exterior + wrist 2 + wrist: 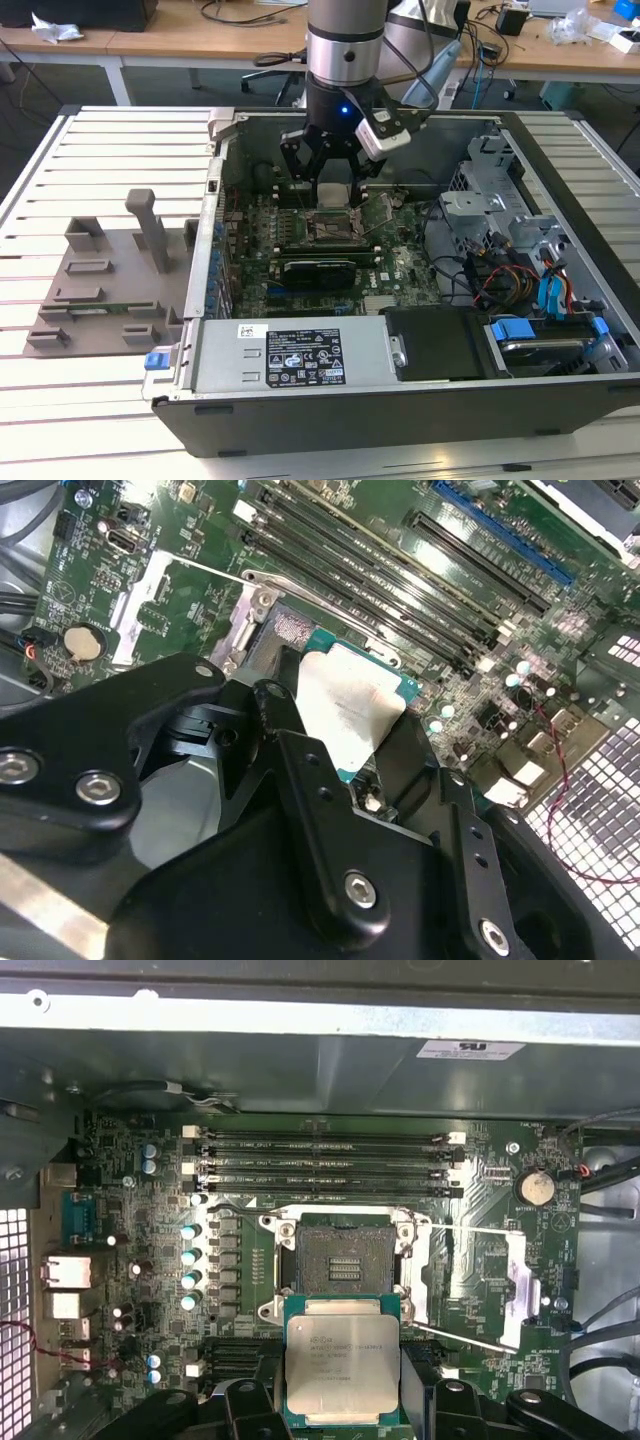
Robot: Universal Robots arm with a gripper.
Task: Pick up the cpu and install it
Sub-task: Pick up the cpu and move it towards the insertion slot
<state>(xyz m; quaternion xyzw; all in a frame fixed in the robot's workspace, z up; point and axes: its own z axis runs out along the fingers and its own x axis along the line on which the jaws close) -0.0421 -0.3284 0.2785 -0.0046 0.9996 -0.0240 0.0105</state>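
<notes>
My gripper (pixel 334 178) hangs inside the open computer case, shut on the cpu (pixel 334 194). The cpu is a flat square chip with a silvery top and a green rim. In both wrist views the black fingers (pixel 248 1402) clamp its opposite edges. The cpu (pixel 342 1364) hovers a little above the motherboard, just to one side of the open socket (pixel 340 1254), whose bare contact field shows. The cpu (pixel 348 706) partly hides the socket (pixel 291 632) in the second wrist view. The socket's load plate (pixel 512 1282) is swung open.
Memory slots (pixel 325 1158) run beside the socket, and a coin cell (pixel 535 1187) sits near the board's corner. The case walls (pixel 215 200), power supply (pixel 300 355), drive cage (pixel 500 190) and cables (pixel 500 275) ring the board. A grey fixture (pixel 110 270) lies at the exterior view's left.
</notes>
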